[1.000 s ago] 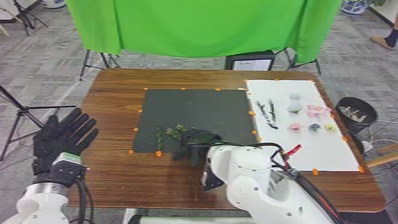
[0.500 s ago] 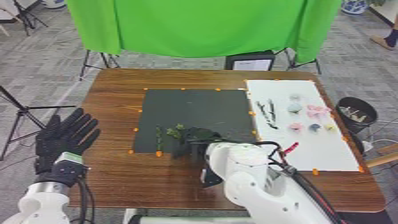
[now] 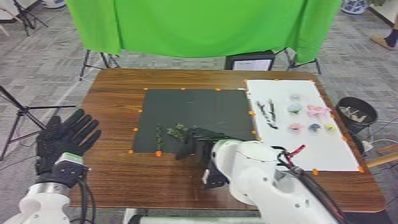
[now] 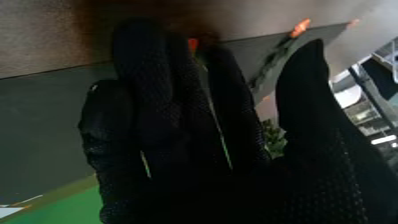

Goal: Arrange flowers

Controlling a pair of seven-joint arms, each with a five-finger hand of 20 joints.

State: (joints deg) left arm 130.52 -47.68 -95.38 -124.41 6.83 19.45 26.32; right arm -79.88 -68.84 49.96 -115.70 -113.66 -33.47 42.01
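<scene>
On the dark mat [image 3: 195, 107], a thin green stem [image 3: 159, 138] lies near the front left corner, with a leafy green sprig [image 3: 177, 132] just right of it. My right hand [image 3: 202, 141] is at the mat's front part, right beside the sprig. In the right wrist view the hand [image 4: 191, 145] is open, fingers straight and thumb spread; the leafy sprig [image 4: 274, 140] shows between them, and the thin stem [image 4: 268, 66] lies beyond. My left hand [image 3: 65, 136] is open, palm up, at the table's left edge.
A white sheet [image 3: 306, 150] on the right holds dark branches [image 3: 267, 114], a pink flower [image 3: 317, 110], a pale blue-green one [image 3: 294, 107] and several other small blooms. Orange markers edge mat and sheet. A black bin [image 3: 356, 111] stands off the table's right side.
My right hand has shifted a little to the right and turned slightly, and its forearm has swung right. The left hand has barely moved.
</scene>
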